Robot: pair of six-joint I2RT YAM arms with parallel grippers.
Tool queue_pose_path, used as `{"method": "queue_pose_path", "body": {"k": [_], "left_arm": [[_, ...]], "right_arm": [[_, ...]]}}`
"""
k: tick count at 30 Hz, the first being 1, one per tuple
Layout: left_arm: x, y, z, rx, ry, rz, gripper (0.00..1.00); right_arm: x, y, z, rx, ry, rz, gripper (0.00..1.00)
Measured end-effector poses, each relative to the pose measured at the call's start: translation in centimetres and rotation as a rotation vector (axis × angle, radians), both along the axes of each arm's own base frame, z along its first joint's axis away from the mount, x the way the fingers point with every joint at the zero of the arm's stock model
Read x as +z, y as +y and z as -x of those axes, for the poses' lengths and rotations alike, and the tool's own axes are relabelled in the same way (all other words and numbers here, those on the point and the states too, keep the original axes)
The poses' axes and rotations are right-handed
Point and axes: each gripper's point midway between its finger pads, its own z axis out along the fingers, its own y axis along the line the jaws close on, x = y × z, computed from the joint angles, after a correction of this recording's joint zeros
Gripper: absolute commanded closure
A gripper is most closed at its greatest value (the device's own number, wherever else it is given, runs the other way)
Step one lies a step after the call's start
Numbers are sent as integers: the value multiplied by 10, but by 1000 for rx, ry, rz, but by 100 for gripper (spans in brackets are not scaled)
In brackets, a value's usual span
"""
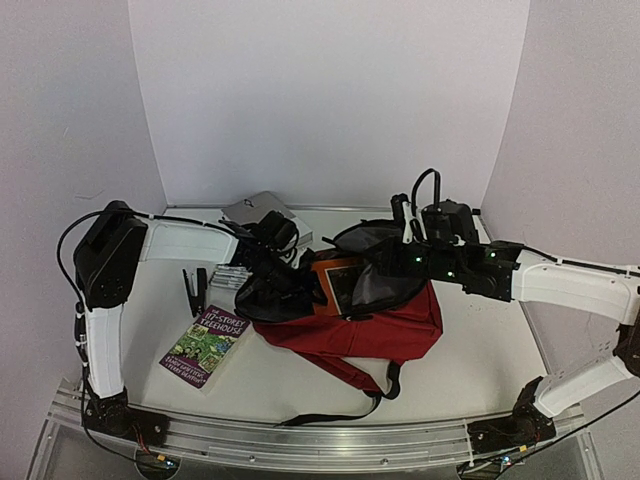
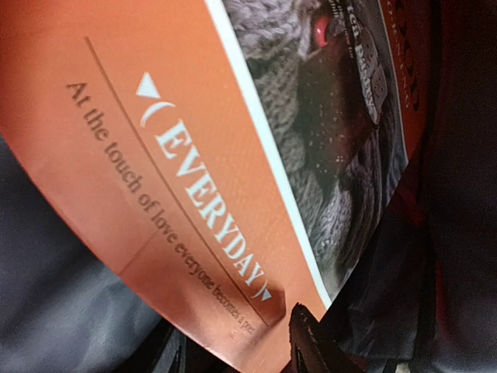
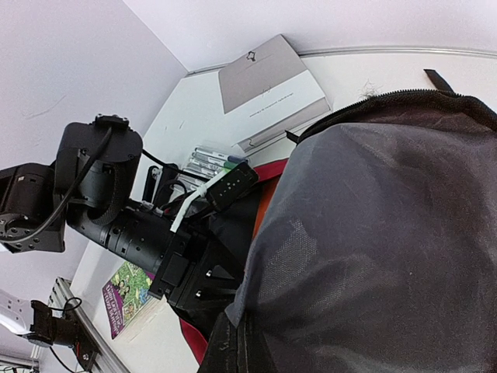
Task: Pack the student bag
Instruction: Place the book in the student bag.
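Observation:
The student bag (image 1: 385, 338), red with grey lining (image 3: 373, 233), lies in the middle of the table with its mouth facing the left arm. An orange book (image 1: 333, 278) with "EVERYDAY" on its cover (image 2: 194, 155) sits in the opening. My left gripper (image 1: 292, 290) reaches into the mouth right at the book. Two black fingertips show at the book's lower edge, but its grip is unclear. My right gripper (image 1: 388, 272) is shut on the bag's upper flap and holds it lifted. Grey lining fills the right wrist view.
A green and purple paperback (image 1: 205, 345) lies at the front left. A black clip (image 1: 193, 290) and a pack of markers (image 1: 228, 275) sit beside the left arm, and a grey box (image 1: 262, 212) stands by the back wall. A black strap (image 1: 345, 408) trails toward the near edge.

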Motion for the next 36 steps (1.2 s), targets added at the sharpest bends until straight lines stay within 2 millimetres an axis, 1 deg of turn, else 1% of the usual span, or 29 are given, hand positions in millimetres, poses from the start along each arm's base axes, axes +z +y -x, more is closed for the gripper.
{"method": "queue_pose_path", "body": {"k": [6, 12, 15, 17, 20, 22, 23, 26, 29, 31, 32, 34, 36], "left_arm": [[-4, -18, -1, -15, 4, 7, 61], [-1, -34, -4, -22, -9, 32, 62], [0, -35, -6, -20, -16, 39, 59], [0, -35, -7, -17, -22, 36, 53], [3, -32, -9, -13, -54, 30, 41], [10, -23, -7, -1, -79, 25, 36], [17, -16, -4, 6, -91, 22, 33], [45, 3, -1, 32, -140, 36, 26], [78, 34, 0, 84, -192, 57, 21], [94, 59, -2, 130, -222, 70, 19], [99, 74, -2, 159, -231, 71, 19], [99, 104, -5, 226, -234, 60, 16], [88, 135, -6, 297, -217, 26, 11]], "right_arm": [[-1, -1, -1, -8, 0, 6, 100], [-5, -6, -3, -30, 4, 26, 100], [-5, -8, -4, -42, 3, 32, 100], [-6, -10, -6, -60, 1, 35, 100], [-6, -15, -10, -90, -3, 39, 100], [-9, -21, -14, -112, -2, 40, 100], [-10, -26, -17, -126, 1, 41, 100], [-17, -46, -28, -177, 14, 39, 100], [-26, -72, -41, -242, 32, 33, 100], [-34, -85, -46, -272, 46, 36, 100], [-38, -90, -48, -283, 52, 38, 100], [-42, -98, -51, -297, 62, 40, 100], [-45, -104, -56, -309, 65, 42, 100]]}}
